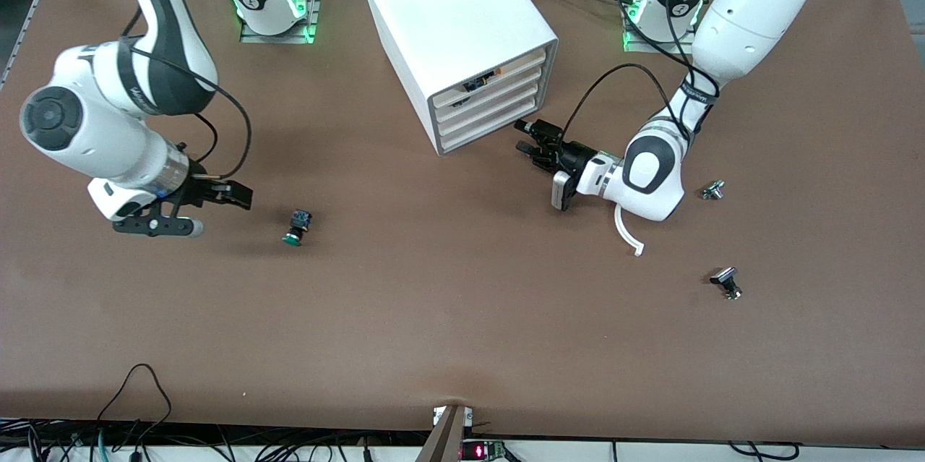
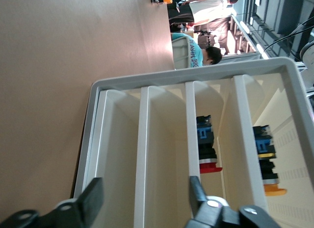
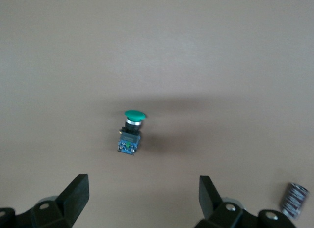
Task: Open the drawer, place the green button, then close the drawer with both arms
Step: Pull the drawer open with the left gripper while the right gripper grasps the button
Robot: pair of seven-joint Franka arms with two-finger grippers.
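The white cabinet stands at the middle of the table, its four stacked drawers all pushed in. My left gripper is open just in front of the lower drawers, touching nothing. In the left wrist view its fingers straddle the cream drawer fronts. The button, with a green cap and a black-and-blue body, lies on its side on the table toward the right arm's end. My right gripper hovers open beside it. In the right wrist view the button lies ahead of the open right gripper.
Two silvery black-capped small parts lie on the table toward the left arm's end. Inside the drawers are a red-capped part and an orange-capped part. A white curved strip lies on the table by the left wrist.
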